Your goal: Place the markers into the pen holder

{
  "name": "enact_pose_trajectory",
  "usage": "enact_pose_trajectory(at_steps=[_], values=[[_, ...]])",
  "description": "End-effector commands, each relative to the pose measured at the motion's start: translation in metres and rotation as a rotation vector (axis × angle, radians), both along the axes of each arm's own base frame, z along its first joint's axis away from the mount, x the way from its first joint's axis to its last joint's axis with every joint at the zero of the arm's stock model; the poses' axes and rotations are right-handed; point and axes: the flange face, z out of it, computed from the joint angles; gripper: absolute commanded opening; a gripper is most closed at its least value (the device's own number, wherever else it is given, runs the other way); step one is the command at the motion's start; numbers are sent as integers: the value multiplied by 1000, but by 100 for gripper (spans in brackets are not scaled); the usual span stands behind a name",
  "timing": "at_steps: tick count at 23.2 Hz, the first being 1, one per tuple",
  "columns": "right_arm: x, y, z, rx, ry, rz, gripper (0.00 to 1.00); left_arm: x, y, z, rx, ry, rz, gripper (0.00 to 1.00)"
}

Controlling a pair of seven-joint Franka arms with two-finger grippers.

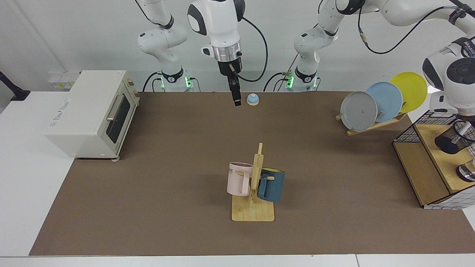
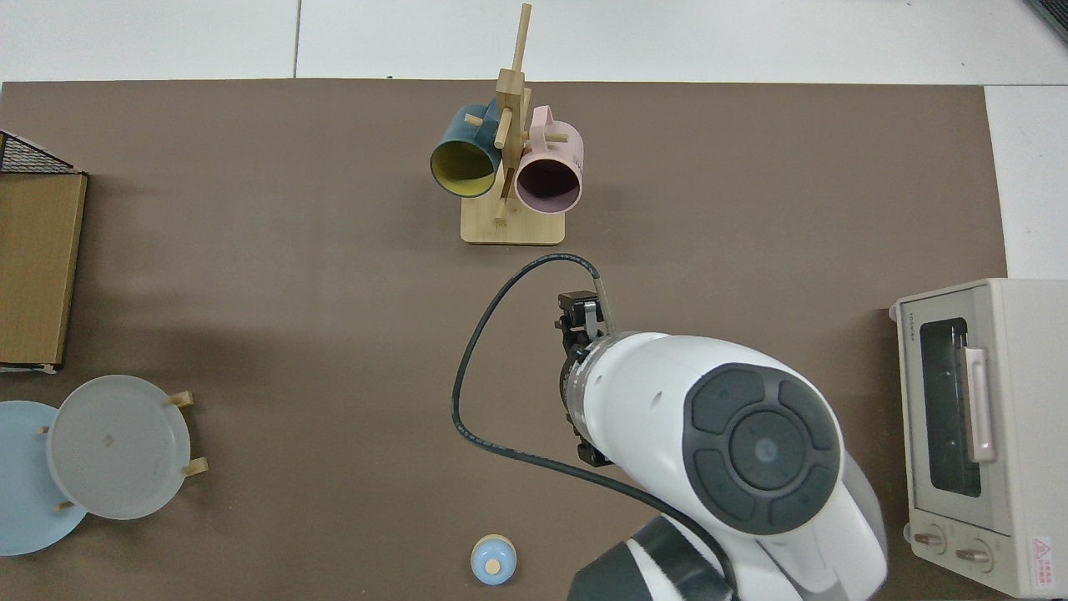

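Marker (image 1: 465, 128) goes tip-down into the holder (image 1: 453, 139) at far right, under the left gripper (image 1: 464, 124), whose fingers I cannot make out; letting go looks done. Right gripper (image 1: 237, 100) waits, fingers open.

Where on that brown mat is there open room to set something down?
Two wide bare patches: between the toaster oven and the mug rack, and between the mug rack and the wooden shelf. It is crowded around that shelf, where the plate rack and the left gripper at the pen holder sit. The right gripper waits by the bell.

Plain white wall (image 1: 74, 33) behind — white table (image 1: 22, 155) under brown mat (image 1: 167, 167).
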Motion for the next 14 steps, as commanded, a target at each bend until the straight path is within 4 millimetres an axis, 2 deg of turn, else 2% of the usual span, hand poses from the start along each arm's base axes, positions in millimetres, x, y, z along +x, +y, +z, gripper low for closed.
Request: enact_pose_trajectory(at_steps=[1,8,11,14], values=[[-5,-10,11,-6,0,63,100,-5,-6,23,-43,-48,17,100],[-17,-29,38,-36,-25,237,100,-20,-27,71,-85,-115,35,100],[-18,-48,46,-60,-21,329,100,-29,-36,89,-118,-140,47,100],[-21,-58,49,-93,-16,442,100,-36,-66,105,-187,-162,49,100]])
